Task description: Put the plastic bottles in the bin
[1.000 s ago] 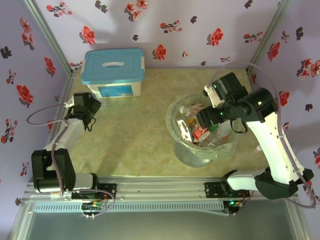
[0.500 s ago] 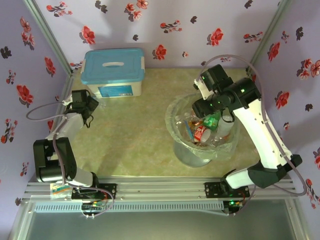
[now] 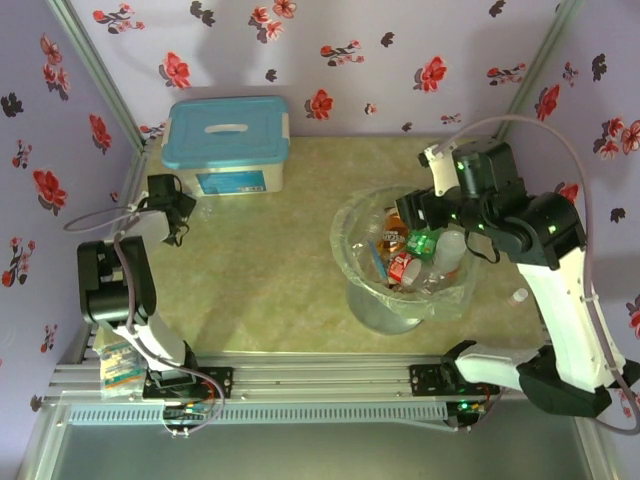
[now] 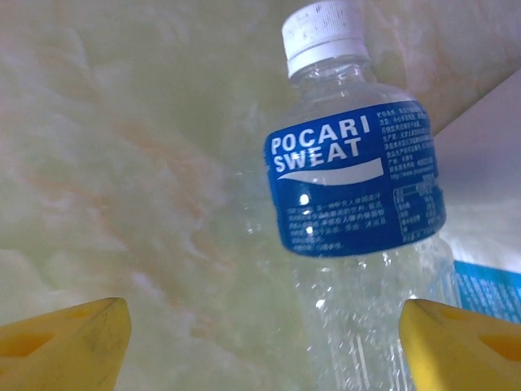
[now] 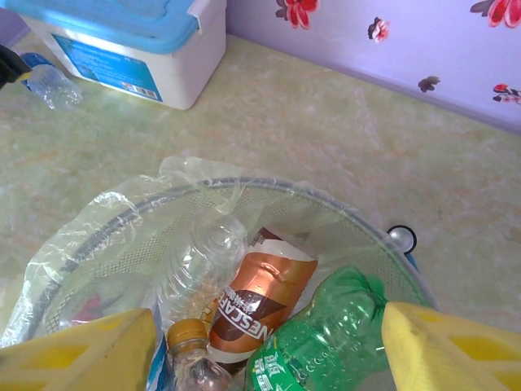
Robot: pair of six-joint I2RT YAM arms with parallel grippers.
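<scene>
A clear plastic bottle (image 4: pixel 358 187) with a blue Pocari Sweat label and white cap lies on the table between the fingers of my open left gripper (image 4: pixel 264 350), nearer the right finger. That bottle (image 5: pixel 53 85) also lies beside the white box in the right wrist view. The left gripper (image 3: pixel 172 215) hangs by the box's left corner. My right gripper (image 3: pixel 412 218) is open above the bin (image 3: pixel 342 250). Inside the bag-lined bin (image 5: pixel 269 186) lie a green bottle (image 5: pixel 334 342), a brown Nescafe bottle (image 5: pixel 260 301) and a clear one (image 5: pixel 199 261). The right gripper (image 5: pixel 269 350) holds nothing.
A white box with a light-blue lid (image 3: pixel 228 145) stands at the back left, close to the left gripper. A small white round cap (image 5: pixel 400 238) lies on the table just outside the bin. Flowered walls close in the table on three sides.
The right gripper has risen out of the bin; the green bottle now lies in the bin. The left arm has folded back, its gripper staying by the box.
</scene>
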